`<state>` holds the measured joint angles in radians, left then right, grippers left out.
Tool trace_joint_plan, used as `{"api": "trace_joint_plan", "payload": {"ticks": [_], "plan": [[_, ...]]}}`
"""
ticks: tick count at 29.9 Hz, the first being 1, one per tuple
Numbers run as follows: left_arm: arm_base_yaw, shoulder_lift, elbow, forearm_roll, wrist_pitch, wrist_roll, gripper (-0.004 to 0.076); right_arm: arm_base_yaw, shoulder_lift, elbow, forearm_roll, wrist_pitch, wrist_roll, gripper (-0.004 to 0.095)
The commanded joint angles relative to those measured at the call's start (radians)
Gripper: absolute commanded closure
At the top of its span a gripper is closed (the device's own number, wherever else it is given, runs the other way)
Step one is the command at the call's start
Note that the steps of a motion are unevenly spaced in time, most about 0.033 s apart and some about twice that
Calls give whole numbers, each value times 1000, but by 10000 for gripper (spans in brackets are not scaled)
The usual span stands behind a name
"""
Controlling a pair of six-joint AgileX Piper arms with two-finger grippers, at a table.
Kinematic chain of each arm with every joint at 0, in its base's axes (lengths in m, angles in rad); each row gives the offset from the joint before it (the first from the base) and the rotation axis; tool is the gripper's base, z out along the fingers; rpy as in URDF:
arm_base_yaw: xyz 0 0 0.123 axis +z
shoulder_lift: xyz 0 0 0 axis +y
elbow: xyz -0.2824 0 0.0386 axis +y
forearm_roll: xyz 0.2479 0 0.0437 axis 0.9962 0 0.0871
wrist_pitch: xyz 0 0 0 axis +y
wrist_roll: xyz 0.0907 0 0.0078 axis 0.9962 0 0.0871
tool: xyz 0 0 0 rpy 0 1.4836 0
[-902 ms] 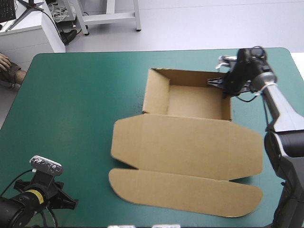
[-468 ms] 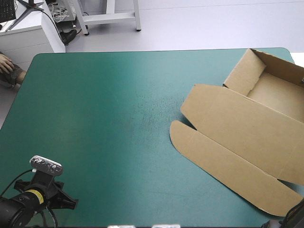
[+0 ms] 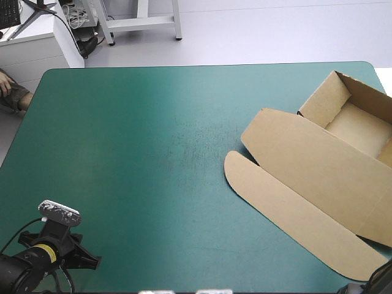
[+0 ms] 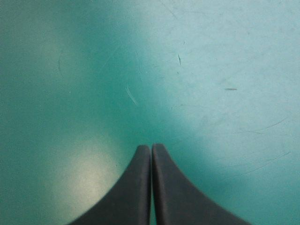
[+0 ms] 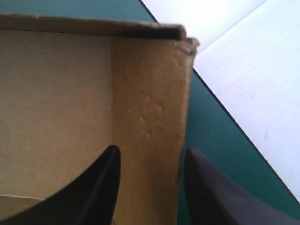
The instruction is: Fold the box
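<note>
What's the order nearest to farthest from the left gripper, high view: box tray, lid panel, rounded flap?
1. Rounded flap, toward the table's middle.
2. Lid panel, just beyond the flap.
3. Tray, at the far right corner.

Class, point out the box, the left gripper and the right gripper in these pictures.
box [image 3: 306,165], high view: on its flat lid panel.
left gripper [image 4: 151,147], left wrist view: where its shut fingertips meet.
right gripper [image 5: 151,152], right wrist view: between its fingertips, astride the box's wall.
</note>
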<state>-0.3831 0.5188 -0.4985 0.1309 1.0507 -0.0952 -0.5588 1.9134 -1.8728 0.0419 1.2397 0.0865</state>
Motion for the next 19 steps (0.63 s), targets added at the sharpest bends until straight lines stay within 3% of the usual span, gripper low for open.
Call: {"api": "trace_joint_plan", "payload": {"ticks": [1, 11, 15, 19], "plan": [[-3, 5, -24, 8, -44, -10, 734, -4, -78, -24, -11, 15, -15, 469], [-3, 5, -24, 8, -44, -10, 734, -4, -182, -24, -21, 15, -22, 470], [-3, 5, -24, 8, -44, -10, 734, -4, -261, -24, -12, 15, -92, 475], [-3, 5, -24, 8, -44, -10, 734, -4, -359, -24, 7, 15, -86, 566]]}}
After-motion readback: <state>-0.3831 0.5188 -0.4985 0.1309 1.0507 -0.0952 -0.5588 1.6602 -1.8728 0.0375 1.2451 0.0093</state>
